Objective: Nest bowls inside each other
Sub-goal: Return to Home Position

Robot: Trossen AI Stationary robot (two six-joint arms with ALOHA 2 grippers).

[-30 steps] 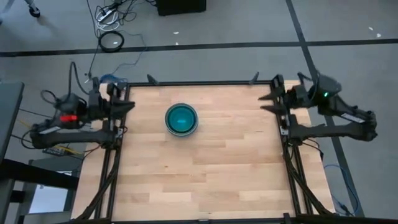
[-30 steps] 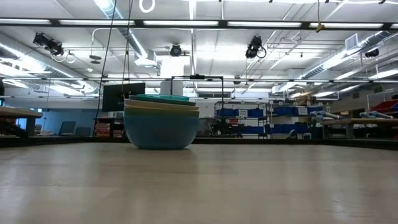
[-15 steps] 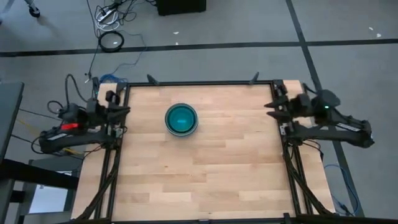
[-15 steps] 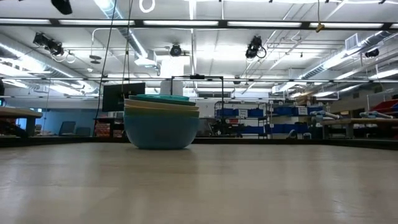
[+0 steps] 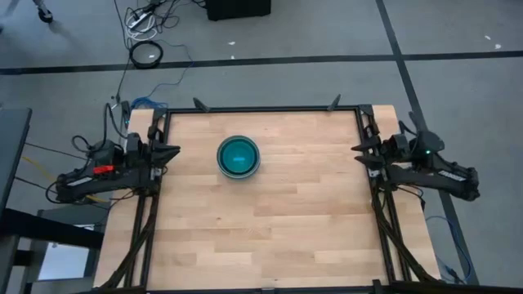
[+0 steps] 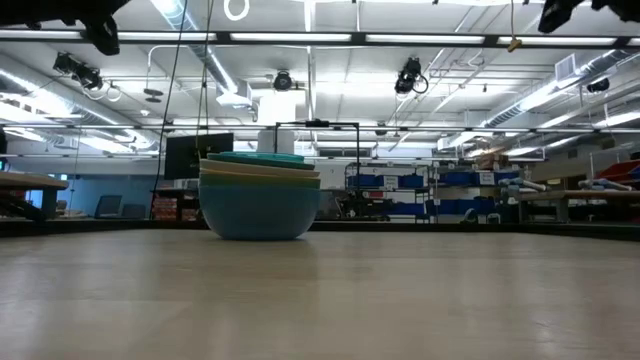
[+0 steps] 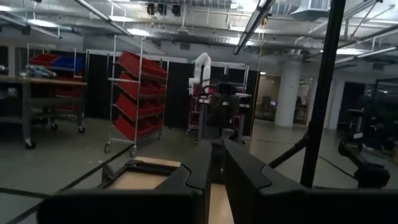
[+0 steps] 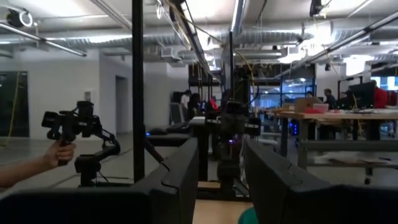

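Note:
The bowls [image 5: 238,156] stand nested in one stack on the far middle of the table. In the low view the stack [image 6: 260,195] rests on the base of its blue outer bowl, with pale and teal rims layered above it. My left gripper [image 5: 173,150] hovers at the table's left edge, level with the stack. Its fingers [image 7: 205,163] stand a narrow gap apart, with nothing between them. My right gripper [image 5: 358,149] hovers at the right edge, open and empty [image 8: 221,180]. Both grippers point inward toward the stack from well away.
A black frame [image 5: 261,109] runs around the wooden table top [image 5: 270,229]. In the right wrist view a person's hand [image 8: 59,152] holds a hand-held gripper beyond the table. Racks and benches fill the room behind.
Both arms have folded back and sunk. Each gripper has come down and drifted a little toward the table's near edge, at its own side of the table. Their tips now show at the top corners of the low view. The stack of bowls has stayed put.

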